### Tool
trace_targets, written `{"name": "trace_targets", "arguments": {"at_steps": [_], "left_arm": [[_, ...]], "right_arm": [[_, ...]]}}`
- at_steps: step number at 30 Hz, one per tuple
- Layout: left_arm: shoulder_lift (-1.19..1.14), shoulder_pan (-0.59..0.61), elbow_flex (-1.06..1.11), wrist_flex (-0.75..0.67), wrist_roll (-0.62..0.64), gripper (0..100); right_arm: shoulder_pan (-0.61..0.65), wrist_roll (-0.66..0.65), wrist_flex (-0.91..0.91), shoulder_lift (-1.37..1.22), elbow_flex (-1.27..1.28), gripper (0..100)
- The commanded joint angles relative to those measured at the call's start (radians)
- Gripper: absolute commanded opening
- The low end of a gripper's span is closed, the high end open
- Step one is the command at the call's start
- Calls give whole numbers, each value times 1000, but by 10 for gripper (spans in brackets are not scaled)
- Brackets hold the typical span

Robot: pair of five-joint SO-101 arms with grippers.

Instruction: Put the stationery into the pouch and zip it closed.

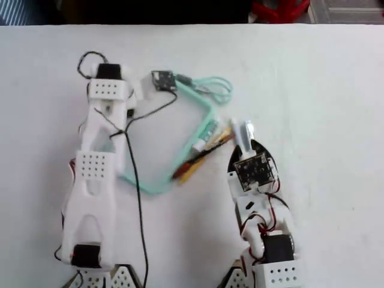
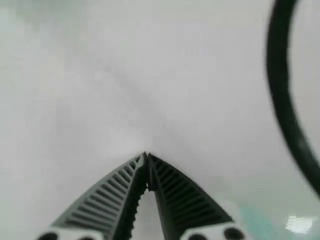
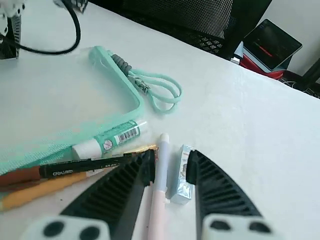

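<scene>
Mint-rimmed pouch (image 3: pixel 65 100) — ribbed right tool (image 3: pixel 170 161) straddling a slim pen (image 3: pixel 161 150).

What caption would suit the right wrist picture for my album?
The open right claw straddles a pale pink pen and a small wrapped block near the mint-edged pouch.

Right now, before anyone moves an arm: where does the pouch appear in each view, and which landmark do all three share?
High view: the pouch lies mid-table between the arms, with pens lying along its right edge.
Left wrist view: a mint patch, likely its edge, beside the left gripper.
Right wrist view: its mint rim lies beyond the pens.
Shared landmark: the black cable.
</scene>
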State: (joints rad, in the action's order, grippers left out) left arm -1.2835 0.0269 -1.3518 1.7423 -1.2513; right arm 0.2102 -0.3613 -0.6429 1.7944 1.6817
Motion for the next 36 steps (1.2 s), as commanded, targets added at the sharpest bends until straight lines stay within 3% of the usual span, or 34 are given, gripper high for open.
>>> {"name": "trace_targets", "arguments": {"at_steps": [1, 5, 12, 18, 21, 24, 28, 33, 36], "left_arm": [[77, -50, 3, 48, 37, 41], [200, -51, 44, 48, 132, 41], [354, -96, 206, -17, 186, 46], [351, -107, 181, -460, 798, 150], [325, -131, 256, -684, 956, 201], [260, -140, 307, -868, 950, 223], [179, -139, 265, -964, 887, 212], [97, -143, 169, -934, 881, 215], [68, -151, 123, -873, 770, 212]], "right_arm": [[4, -12, 2, 4, 9, 113], [4, -12, 4, 4, 9, 113], [4, -12, 4, 4, 9, 113], [7, -12, 1, 4, 9, 113], [7, -12, -1, 4, 9, 113], [4, -12, -1, 4, 9, 113], [4, -12, 1, 4, 9, 113], [2, -14, 1, 4, 9, 113], [2, -14, 2, 4, 9, 113]]}}
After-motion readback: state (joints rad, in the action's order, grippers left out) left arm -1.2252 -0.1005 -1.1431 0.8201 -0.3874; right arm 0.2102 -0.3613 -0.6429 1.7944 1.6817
